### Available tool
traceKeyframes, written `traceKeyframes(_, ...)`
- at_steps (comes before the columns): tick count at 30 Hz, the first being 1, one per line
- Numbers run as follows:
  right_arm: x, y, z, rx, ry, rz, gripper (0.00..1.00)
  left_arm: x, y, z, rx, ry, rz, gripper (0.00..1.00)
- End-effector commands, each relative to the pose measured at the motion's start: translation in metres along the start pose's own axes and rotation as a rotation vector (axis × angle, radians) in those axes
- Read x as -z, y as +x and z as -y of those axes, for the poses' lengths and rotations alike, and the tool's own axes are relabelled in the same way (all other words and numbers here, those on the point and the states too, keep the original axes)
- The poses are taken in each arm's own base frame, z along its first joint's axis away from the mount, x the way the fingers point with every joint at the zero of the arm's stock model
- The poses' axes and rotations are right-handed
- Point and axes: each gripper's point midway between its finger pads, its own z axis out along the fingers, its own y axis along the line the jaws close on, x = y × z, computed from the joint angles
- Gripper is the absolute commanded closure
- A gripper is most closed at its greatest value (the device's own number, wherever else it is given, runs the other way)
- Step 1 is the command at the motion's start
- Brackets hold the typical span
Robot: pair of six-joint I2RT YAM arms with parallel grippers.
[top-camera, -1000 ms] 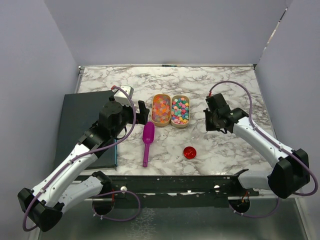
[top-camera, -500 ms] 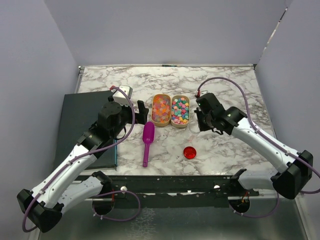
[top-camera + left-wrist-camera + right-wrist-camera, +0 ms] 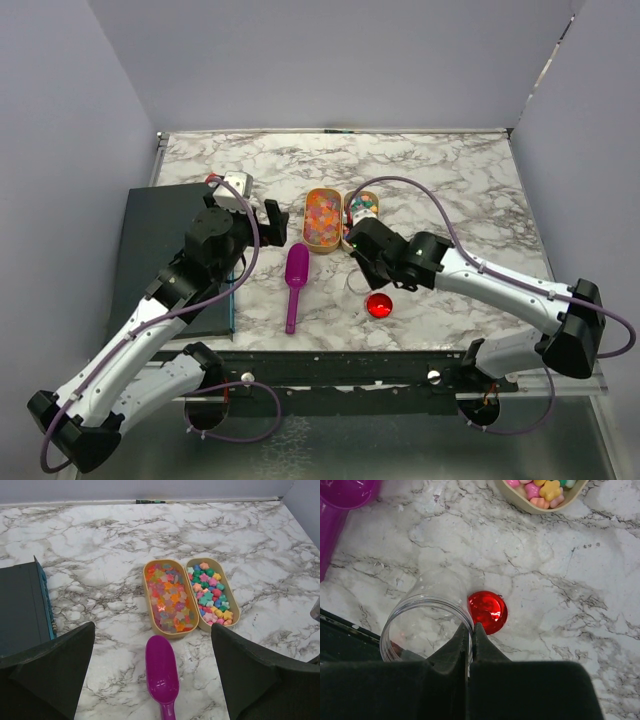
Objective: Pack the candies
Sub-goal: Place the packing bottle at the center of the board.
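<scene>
The candies lie in two beige oval trays: translucent ones in the left tray point(image 3: 167, 597) point(image 3: 322, 218), opaque star-shaped ones in the right tray point(image 3: 212, 592) point(image 3: 362, 205), which my right arm partly covers in the top view. My right gripper point(image 3: 471, 626) point(image 3: 365, 262) is shut on the rim of an empty clear jar point(image 3: 427, 620), one finger inside and one outside. The jar hangs beside the red lid point(image 3: 487, 611) point(image 3: 379, 305). My left gripper point(image 3: 152, 627) point(image 3: 275, 218) stands wide open above the bowl of the purple scoop point(image 3: 161, 675) point(image 3: 295, 283), holding nothing.
A dark flat case point(image 3: 165, 250) point(image 3: 20, 610) covers the table's left side under my left arm. The scoop's bowl point(image 3: 340, 495) shows at the upper left of the right wrist view. The table's dark front edge point(image 3: 340, 635) is close below the jar.
My right arm has swung left and toward the front with the jar, from beside the trays to above the red lid. The left gripper has drawn slightly back, still open.
</scene>
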Motion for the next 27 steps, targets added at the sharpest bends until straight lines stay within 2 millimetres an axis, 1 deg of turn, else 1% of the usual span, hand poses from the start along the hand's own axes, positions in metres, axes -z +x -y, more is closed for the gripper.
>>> traceKeyframes(1, 0.001, -0.004, -0.010, -0.009, 0.021, 0.013, 0.99, 0.005, 0.001, -0.011, -0.014, -0.048, 0.007, 0.01)
traceKeyframes(4, -0.004, -0.001, -0.019, -0.005, 0.013, 0.005, 0.99, 0.005, 0.001, -0.011, -0.013, -0.050, 0.009, 0.01)
traceKeyframes(8, -0.008, 0.001, -0.026, 0.002, 0.027, -0.003, 1.00, 0.006, 0.000, -0.011, -0.011, -0.050, 0.011, 0.01)
traceKeyframes(20, -0.019, 0.010, -0.037, 0.003, 0.044, -0.026, 0.99, 0.007, 0.000, -0.011, -0.009, -0.045, 0.013, 0.01)
traceKeyframes(25, -0.021, 0.012, -0.042, 0.003, 0.033, -0.031, 0.94, 0.006, 0.001, -0.011, -0.008, -0.046, 0.011, 0.01)
traceKeyframes(27, -0.021, 0.013, -0.043, 0.004, 0.033, -0.035, 0.88, 0.006, 0.001, -0.011, -0.008, -0.046, 0.010, 0.01)
